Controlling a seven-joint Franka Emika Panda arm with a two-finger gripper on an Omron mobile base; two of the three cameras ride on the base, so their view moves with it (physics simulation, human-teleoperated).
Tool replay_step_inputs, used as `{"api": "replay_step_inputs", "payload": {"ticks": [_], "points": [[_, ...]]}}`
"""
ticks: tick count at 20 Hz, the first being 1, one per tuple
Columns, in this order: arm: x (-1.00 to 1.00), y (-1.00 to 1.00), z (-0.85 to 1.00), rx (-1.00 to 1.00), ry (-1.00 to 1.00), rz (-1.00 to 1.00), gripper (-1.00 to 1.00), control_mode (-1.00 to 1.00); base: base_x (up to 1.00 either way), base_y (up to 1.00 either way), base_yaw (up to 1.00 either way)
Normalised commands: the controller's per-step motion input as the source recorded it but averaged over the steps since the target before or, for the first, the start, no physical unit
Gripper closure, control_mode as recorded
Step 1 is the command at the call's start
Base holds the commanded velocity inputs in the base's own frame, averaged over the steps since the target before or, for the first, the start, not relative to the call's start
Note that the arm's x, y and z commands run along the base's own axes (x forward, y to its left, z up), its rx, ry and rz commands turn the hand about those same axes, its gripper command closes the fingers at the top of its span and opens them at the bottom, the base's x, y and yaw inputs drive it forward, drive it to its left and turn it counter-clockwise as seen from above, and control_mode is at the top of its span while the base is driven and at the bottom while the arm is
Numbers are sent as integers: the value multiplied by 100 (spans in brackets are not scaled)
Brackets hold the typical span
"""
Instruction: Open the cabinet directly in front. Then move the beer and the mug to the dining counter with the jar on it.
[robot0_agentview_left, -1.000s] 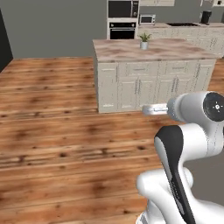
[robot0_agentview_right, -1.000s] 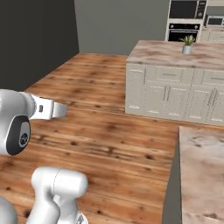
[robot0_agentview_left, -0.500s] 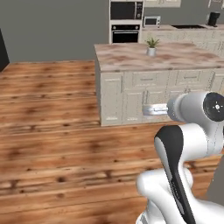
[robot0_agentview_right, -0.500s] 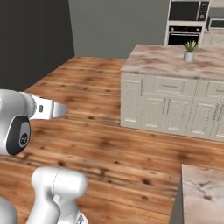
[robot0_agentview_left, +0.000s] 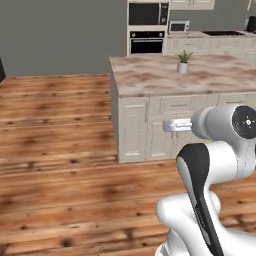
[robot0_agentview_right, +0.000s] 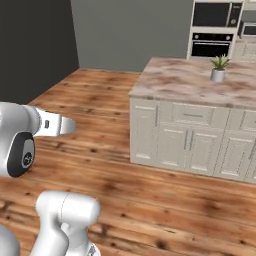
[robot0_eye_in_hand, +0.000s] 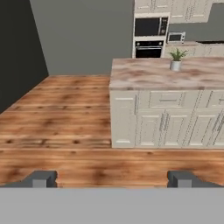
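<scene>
My gripper (robot0_eye_in_hand: 111, 179) is open, its two dark fingertips (robot0_eye_in_hand: 41, 178) wide apart with nothing between them. It hangs above the wooden floor and points at a cream kitchen island. The arm's hand sticks out sideways in the left base view (robot0_agentview_left: 172, 125) and in the right base view (robot0_agentview_right: 60, 125). The beer, the mug and the jar are out of view.
A cream island with a marbled top (robot0_agentview_left: 150, 75) (robot0_agentview_right: 170, 80) (robot0_eye_in_hand: 144, 76) stands ahead, with a small potted plant (robot0_agentview_left: 184, 62) (robot0_agentview_right: 218, 67) (robot0_eye_in_hand: 176, 59) on it. Behind it is a built-in oven stack (robot0_eye_in_hand: 148, 35). Wooden floor (robot0_agentview_left: 55, 150) stretches left, toward a dark wall (robot0_agentview_right: 30, 45).
The whole scene has shifted in both base views and the island looks larger and nearer, so the base has moved. The arm's pose and the open gripper are unchanged.
</scene>
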Motion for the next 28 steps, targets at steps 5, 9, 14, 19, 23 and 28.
{"api": "replay_step_inputs", "payload": {"ticks": [5,9,14,19,23,28], "points": [[0,0,0,0,0,0,-100,100,100,-71,8],[0,0,0,0,0,0,-100,100,100,-97,18],[0,0,0,0,0,0,-100,100,71,-99,13],[0,0,0,0,0,0,-100,100,2,-100,2],[0,0,0,0,0,0,-100,100,-7,-100,0],[0,0,0,0,0,0,-100,100,43,8,-1]]}}
